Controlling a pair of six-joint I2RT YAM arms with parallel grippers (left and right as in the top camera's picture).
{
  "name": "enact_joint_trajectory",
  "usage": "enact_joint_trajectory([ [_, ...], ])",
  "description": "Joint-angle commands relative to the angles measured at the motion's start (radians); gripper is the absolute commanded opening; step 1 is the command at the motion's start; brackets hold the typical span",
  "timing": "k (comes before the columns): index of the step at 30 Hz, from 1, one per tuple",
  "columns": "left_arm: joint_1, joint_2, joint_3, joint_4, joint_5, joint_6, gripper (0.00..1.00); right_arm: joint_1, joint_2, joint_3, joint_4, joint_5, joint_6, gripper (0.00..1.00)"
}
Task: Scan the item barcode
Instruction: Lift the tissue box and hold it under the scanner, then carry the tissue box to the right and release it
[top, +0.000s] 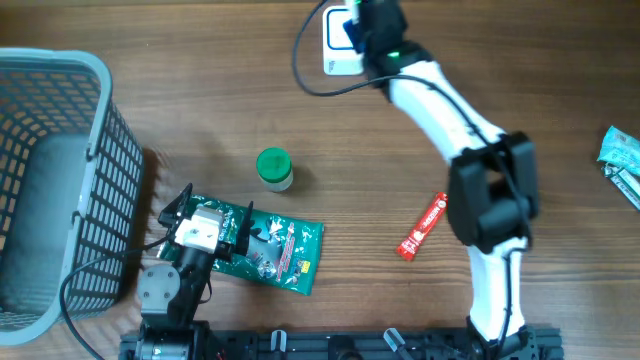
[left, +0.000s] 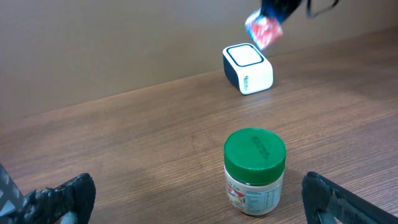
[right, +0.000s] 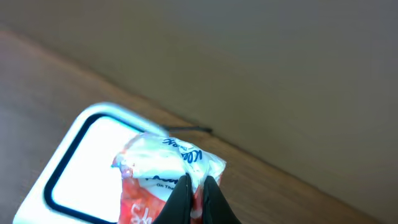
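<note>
Right gripper (right: 194, 186), clamped on one edge of the sachet (right: 163, 165), likely light, limp and slippery, holds it above the scanner (right: 68, 168), far on the surface (top: 200, 100); left gripper (top: 208, 222) open, empty

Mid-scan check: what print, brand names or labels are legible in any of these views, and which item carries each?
"Kle…": blue script, apparently the start of a word, on the red-and-white crinkled packet pinched in the right gripper; the rest is blurred.
Green-lidded jar: label print too small to read.
White scanner box: blue side marking, blurred.
Red stick sachet: white lettering, unreadable.
Green foil bag: printing unreadable.
</note>
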Motion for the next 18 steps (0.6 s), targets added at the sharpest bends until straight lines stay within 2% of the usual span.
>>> enact_joint_trajectory([
  [1, -0.003, -0.007, -0.003, -0.004, 0.013, -0.006, 1.00, 0.056, 0.068, 0.039, 0.014, 0.142, -0.131, 0.04],
  [4, -0.003, -0.007, -0.003, -0.004, 0.013, -0.006, 1.00, 0.066, 0.071, 0.039, 0.030, 0.193, -0.103, 0.04],
  [7, -0.003, -0.007, -0.004, -0.004, 0.013, -0.006, 1.00, 0.069, 0.070, 0.095, -0.046, 0.401, -0.101, 0.04],
  [9, -0.003, -0.007, -0.004, -0.003, 0.013, -0.006, 1.00, 0.060, 0.067, 0.122, -0.137, 0.622, -0.015, 0.04],
  [11, -0.003, -0.007, -0.004, -0.003, 0.013, -0.006, 1.00, 0.031, 0.066, 0.122, -0.267, 0.764, 0.158, 0.04],
  [14, -0.003, -0.007, -0.004, -0.004, 0.013, -0.006, 1.00, -0.084, 0.066, 0.122, -0.715, 0.735, 0.639, 0.04],
  [16, -0.003, -0.007, -0.004, -0.004, 0.013, -0.006, 1.00, -0.251, 0.066, 0.122, -1.025, 0.526, 0.991, 0.04],
  [18, -0.003, -0.007, -0.004, -0.003, 0.013, -0.006, 1.00, -0.398, 0.066, 0.122, -1.104, 0.322, 1.094, 0.04],
])
